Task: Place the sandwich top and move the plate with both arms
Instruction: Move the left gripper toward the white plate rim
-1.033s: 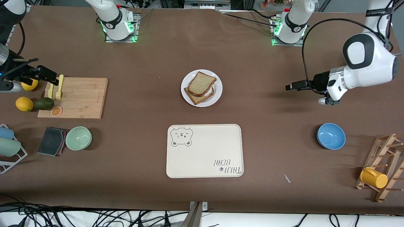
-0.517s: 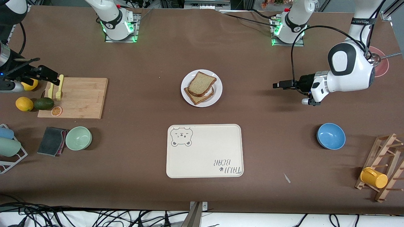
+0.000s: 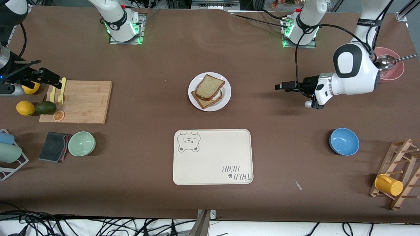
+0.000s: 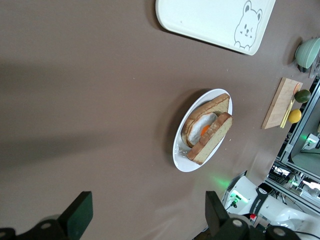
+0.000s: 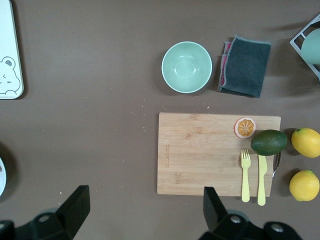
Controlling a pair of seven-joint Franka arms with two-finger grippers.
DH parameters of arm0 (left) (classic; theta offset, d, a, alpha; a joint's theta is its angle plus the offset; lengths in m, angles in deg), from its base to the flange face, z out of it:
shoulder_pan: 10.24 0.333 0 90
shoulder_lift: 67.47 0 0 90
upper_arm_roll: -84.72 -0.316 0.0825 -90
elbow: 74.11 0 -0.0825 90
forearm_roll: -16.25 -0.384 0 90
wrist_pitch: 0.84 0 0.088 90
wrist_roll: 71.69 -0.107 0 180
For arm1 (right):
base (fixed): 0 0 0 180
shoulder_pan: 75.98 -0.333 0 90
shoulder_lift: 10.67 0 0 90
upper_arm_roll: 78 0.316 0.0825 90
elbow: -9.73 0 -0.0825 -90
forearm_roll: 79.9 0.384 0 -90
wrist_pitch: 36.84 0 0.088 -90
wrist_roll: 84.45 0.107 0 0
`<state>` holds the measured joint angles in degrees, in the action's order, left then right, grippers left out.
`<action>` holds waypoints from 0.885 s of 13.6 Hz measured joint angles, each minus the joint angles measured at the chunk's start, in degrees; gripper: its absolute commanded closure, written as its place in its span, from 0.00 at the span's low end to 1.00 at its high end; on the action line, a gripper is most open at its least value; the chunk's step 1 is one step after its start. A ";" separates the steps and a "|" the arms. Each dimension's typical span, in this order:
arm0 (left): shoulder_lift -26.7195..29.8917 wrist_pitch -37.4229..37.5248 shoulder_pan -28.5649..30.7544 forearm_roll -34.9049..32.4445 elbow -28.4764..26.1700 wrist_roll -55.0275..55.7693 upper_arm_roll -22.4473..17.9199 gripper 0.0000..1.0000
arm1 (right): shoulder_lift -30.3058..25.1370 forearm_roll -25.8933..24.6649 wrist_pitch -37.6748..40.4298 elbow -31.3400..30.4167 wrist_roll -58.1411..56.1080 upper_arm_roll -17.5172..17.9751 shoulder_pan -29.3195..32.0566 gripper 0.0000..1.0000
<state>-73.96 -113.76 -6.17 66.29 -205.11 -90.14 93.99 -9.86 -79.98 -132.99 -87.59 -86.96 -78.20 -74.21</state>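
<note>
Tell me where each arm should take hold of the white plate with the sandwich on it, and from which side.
Grip the plate by its bare shallow rim, not the bread. The sandwich top covers the middle, so only the rim is free. The open left gripper, over bare table, would likely come in low from the left arm's end; the open right gripper, waiting over the cutting board, from the right arm's end.

Counted: one plate (image 3: 226, 97); two bread slices (image 3: 210, 87); one tray (image 3: 213, 156); three bowls, green (image 3: 81, 143), blue and pink; one cutting board (image 3: 82, 101); two lemons (image 3: 25, 108); one avocado (image 3: 45, 107); one fork (image 3: 61, 93); one yellow mug (image 3: 388, 185).
</note>
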 measured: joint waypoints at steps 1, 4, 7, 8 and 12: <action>-0.16 -0.25 -0.05 0.06 -0.03 0.00 0.39 0.01 | 0.00 0.00 0.00 0.00 -0.01 0.01 0.00 0.00; -1.70 -1.85 -0.11 5.00 -0.68 -2.52 2.68 0.01 | 0.00 0.00 0.00 0.01 -0.05 0.03 0.00 0.00; -3.09 -6.38 -0.35 12.44 -3.92 -8.59 5.84 0.01 | 0.00 0.00 0.00 0.01 -0.06 0.03 0.00 0.00; -3.72 -6.75 -0.37 14.35 -4.59 -10.39 6.19 0.00 | 0.00 0.00 0.00 0.01 -0.06 0.03 0.00 0.00; -8.15 -11.95 -0.33 21.28 -5.11 -16.80 9.04 0.00 | 0.00 0.00 0.00 0.02 -0.08 0.03 0.00 0.00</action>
<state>-82.11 -125.71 -6.50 87.57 -210.22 -106.94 103.04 -9.86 -79.98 -132.99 -87.56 -87.04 -78.17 -74.22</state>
